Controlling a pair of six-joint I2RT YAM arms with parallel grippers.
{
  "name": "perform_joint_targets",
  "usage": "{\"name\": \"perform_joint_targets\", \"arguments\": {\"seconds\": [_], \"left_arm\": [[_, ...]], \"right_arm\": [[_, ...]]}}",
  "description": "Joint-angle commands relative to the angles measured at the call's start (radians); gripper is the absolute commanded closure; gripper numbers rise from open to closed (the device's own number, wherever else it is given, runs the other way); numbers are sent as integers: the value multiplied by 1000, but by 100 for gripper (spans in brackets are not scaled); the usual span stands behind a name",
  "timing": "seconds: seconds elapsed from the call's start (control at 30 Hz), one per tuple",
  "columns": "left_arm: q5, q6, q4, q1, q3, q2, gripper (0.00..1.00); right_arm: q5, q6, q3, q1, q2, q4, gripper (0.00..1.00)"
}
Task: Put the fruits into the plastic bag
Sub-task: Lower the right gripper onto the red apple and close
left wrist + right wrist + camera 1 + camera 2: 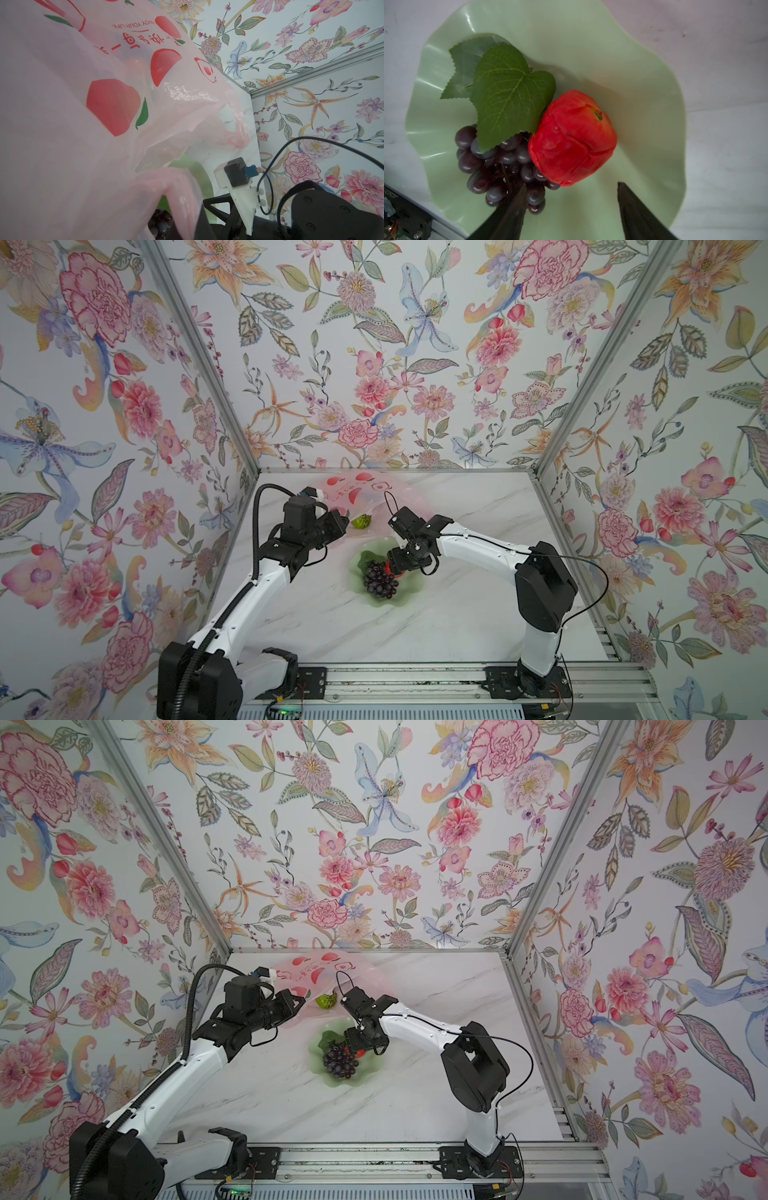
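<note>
Floral walls close in a white marble tabletop (457, 614); near the middle of both top views lies the pink plastic bag (361, 493), its rim pinched in the closed left gripper (341, 524), with a bumpy green fruit (361, 521) at its edge. Just below, the right gripper (572, 184) hangs wide-jawed over the pale green dish (643, 62), which holds a red fruit (572, 139) touching dark grapes (508, 158).

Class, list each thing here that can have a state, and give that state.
left gripper, shut on plastic bag edge
right gripper, open over red fruit
plastic bag, edge lifted, crumpled
red fruit, loose in dish
grapes, loose in dish
green fruit, by bag, ungripped
dish, upright
</note>
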Motion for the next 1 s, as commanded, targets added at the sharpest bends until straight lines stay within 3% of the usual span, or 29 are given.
{"name": "perform_joint_targets", "arguments": {"seconds": [0.0,0.73,0.87,0.97], "left_arm": [[13,20,-19,-6,3,-21,100],[12,28,-22,-7,19,2,100],[11,30,-25,-6,22,-1,100],[10,29,-27,-7,21,-1,100]], "right_arm": [[-14,17,36,0,30,-17,29],[-7,9,120,-38,176,-8,20],[-4,11,134,-38,185,-9,1],[-1,11,139,-38,187,-10,0]]}}
